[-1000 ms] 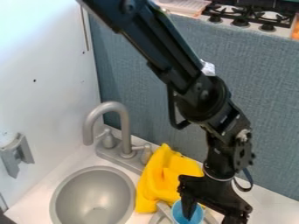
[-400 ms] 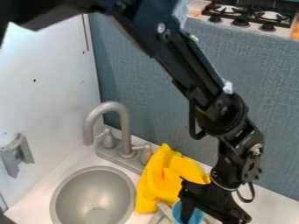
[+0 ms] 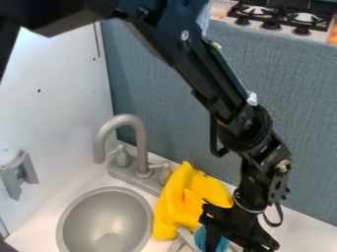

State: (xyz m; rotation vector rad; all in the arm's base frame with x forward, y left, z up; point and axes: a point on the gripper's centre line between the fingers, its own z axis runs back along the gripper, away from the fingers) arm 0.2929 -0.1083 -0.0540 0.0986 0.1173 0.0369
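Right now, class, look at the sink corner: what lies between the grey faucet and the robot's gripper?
In the camera view, a bunched yellow cloth lies between the faucet and the gripper, which is down at a blue cup.

The pincer (image 3: 235, 244) has dipped slightly lower.

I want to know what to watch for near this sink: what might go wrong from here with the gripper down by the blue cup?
The gripper is right at the blue cup, so a sideways shift might tip it. The yellow cloth lies close beside and could snag; if dragged left, it might slip into the sink.
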